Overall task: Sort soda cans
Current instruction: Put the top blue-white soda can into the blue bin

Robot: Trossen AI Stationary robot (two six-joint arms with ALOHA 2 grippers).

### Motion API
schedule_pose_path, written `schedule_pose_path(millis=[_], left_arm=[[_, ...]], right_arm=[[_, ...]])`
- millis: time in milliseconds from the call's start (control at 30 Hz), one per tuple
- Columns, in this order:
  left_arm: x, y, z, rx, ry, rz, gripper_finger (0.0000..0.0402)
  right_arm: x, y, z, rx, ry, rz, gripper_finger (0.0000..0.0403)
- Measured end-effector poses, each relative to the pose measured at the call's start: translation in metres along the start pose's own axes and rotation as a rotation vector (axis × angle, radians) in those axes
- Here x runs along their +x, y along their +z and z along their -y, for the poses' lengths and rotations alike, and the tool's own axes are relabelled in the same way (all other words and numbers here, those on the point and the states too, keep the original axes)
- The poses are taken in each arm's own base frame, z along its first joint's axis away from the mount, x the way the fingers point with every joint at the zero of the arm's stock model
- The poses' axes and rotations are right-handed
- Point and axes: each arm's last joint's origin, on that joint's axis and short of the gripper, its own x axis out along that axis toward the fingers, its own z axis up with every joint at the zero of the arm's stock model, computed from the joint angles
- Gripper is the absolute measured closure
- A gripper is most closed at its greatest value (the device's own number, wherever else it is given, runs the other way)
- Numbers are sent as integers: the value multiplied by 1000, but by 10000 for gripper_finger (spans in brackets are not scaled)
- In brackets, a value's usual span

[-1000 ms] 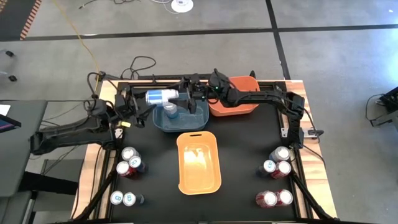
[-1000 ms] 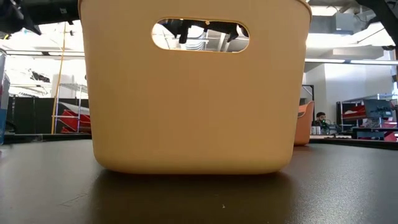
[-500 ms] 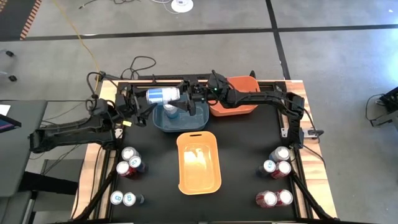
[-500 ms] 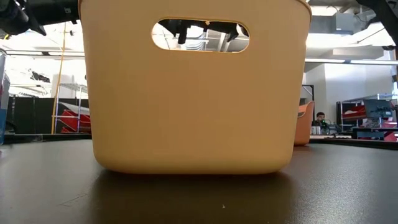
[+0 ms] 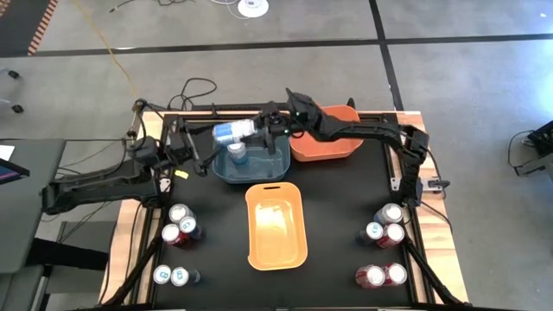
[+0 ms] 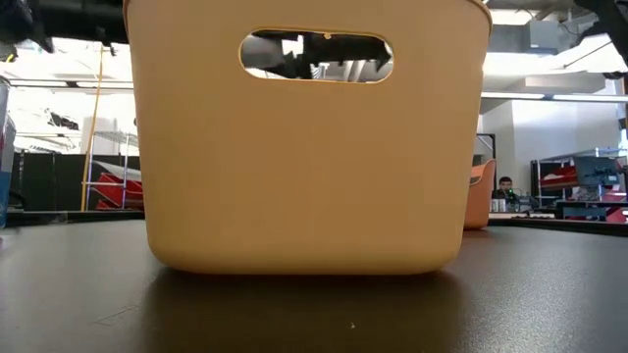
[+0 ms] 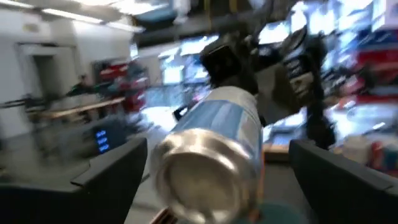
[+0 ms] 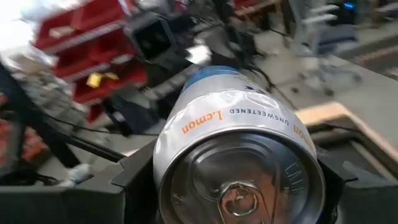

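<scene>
Gripping a white-and-blue soda can (image 5: 233,131) sideways, the right tool (image 5: 261,130) is hovering over the far edge of the blue bin (image 5: 251,166), which is already holding one can (image 5: 238,153). The left tool (image 5: 200,149) is hanging open just left of that bin, empty. Other cans (image 5: 180,224) are standing in clusters near both tabletop (image 5: 337,225) edges.

Floor (image 5: 467,95): grey concrete crossed by dark seam lines, with a yellow cable (image 5: 108,43) and a loose black cable (image 5: 194,89) trailing beside the bench (image 5: 346,207) — black-topped, pale wood at its edges. Beyond it the low view shows a bright, white-walled workshop under ceiling strip lights (image 6: 510,17). Red storage racks (image 6: 594,191) stand to one side — a seated person (image 6: 504,186) is visible at a distant desk.
</scene>
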Motion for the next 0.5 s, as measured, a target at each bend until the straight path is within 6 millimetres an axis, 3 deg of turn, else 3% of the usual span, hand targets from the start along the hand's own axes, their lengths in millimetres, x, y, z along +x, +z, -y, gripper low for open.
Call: schedule_pose_path(millis=[133,300,500], left_arm=[[-8,6,-5,28,66,-129,20],[-13,6,-7,15,112,-193,19],[-9,4,-6,30,112,-201,18]], right_arm=[[-22,10,0,-38,-132,-105,108],[-40,4,-3,-108,-336,-286,108],[-30,-6,-8,-148,-412,-464,108]])
